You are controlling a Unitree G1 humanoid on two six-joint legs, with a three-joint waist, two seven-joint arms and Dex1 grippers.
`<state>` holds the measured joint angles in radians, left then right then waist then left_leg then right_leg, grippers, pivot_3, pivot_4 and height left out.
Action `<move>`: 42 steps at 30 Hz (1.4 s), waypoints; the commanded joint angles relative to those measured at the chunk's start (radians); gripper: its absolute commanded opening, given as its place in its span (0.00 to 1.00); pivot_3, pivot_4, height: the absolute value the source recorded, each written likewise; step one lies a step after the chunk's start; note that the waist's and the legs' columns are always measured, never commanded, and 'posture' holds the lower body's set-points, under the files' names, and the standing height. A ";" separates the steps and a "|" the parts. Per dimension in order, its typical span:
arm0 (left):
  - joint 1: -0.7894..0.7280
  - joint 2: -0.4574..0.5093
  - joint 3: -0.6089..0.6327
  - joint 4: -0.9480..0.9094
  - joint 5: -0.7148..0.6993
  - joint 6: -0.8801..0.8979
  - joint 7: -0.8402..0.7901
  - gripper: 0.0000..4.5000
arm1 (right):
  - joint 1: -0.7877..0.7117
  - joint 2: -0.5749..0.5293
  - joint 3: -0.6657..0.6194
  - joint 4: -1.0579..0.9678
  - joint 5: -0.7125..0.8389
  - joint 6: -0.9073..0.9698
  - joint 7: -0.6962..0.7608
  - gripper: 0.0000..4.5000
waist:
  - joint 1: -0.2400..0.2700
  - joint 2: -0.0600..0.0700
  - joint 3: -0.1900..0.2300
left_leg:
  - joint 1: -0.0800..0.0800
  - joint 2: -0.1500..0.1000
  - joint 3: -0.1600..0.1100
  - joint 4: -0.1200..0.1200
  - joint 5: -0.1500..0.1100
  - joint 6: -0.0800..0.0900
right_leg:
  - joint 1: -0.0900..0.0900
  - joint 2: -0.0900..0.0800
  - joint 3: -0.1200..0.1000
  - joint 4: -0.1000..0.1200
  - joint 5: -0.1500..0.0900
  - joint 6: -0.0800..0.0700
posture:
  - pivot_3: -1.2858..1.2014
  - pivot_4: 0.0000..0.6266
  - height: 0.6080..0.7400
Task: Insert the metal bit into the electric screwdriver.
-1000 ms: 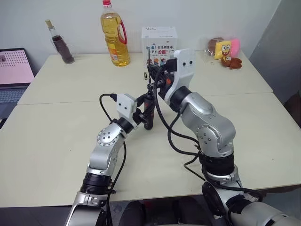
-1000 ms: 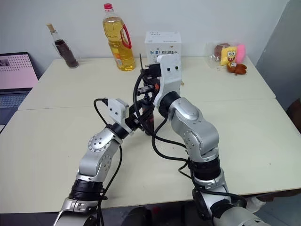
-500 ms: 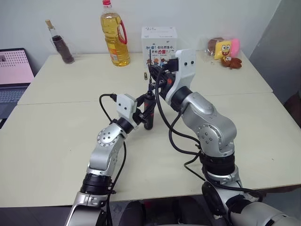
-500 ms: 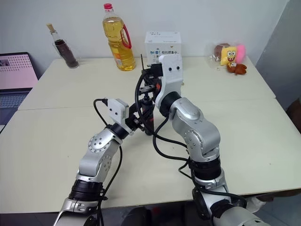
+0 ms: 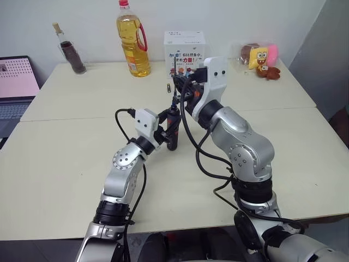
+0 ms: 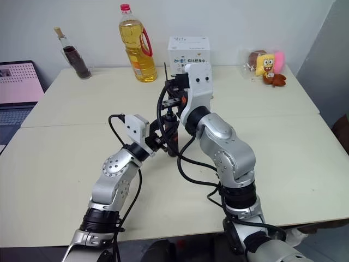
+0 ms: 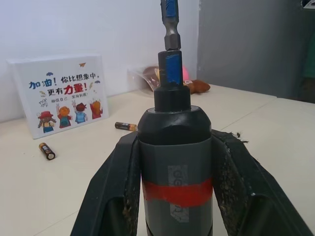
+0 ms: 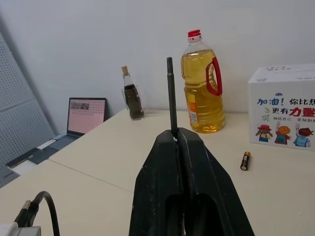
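Both arms meet over the middle of the table (image 5: 65, 180), with wide bare tabletop on either side and toward the near edge. The left gripper (image 7: 172, 162) is clamped on the one electric screwdriver (image 7: 175, 162), held upright. The right gripper (image 8: 178, 140) pinches the one metal bit (image 8: 171, 93); its lower end seems to sit at the screwdriver's tip. Two batteries (image 7: 47, 150) lie by the white box (image 7: 61, 93) at the back

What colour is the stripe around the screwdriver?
Red. The stripe on the screwdriver shows best in the left wrist view.
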<state>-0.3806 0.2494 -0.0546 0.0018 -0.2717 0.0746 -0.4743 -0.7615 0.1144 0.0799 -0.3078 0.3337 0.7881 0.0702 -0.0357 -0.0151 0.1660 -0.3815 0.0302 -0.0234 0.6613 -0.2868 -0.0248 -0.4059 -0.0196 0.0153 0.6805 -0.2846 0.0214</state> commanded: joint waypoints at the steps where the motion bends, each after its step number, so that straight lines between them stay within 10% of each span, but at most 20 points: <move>1: 0.043 0.018 0.005 0.075 0.043 0.028 0.010 0.37 | -0.023 0.010 0.002 -0.031 0.006 -0.025 0.005 0.00 | 0.000 0.000 0.000 | 0.000 0.000 0.000 0.000 0.000 0.000 | 0.000 0.000 0.000 0.000 0.000 0.000 | 0.52 0.24 1.00; 42: 0.045 0.022 0.007 0.072 0.042 0.029 0.011 0.37 | -0.008 -0.001 0.004 -0.032 -0.001 0.010 -0.006 0.00 | 0.000 0.000 0.000 | 0.000 0.000 0.000 0.000 0.000 0.000 | 0.000 0.000 0.000 0.000 0.000 0.000 | 0.52 0.24 1.00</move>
<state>-0.3738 0.2492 -0.0546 0.0025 -0.2717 0.0624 -0.4743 -0.7611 0.1095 0.0874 -0.3098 0.3334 0.7926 0.0757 -0.0361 -0.0151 0.1660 -0.3813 0.0302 -0.0234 0.6612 -0.2868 -0.0247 -0.4059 -0.0195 0.0153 0.6806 -0.2846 0.0214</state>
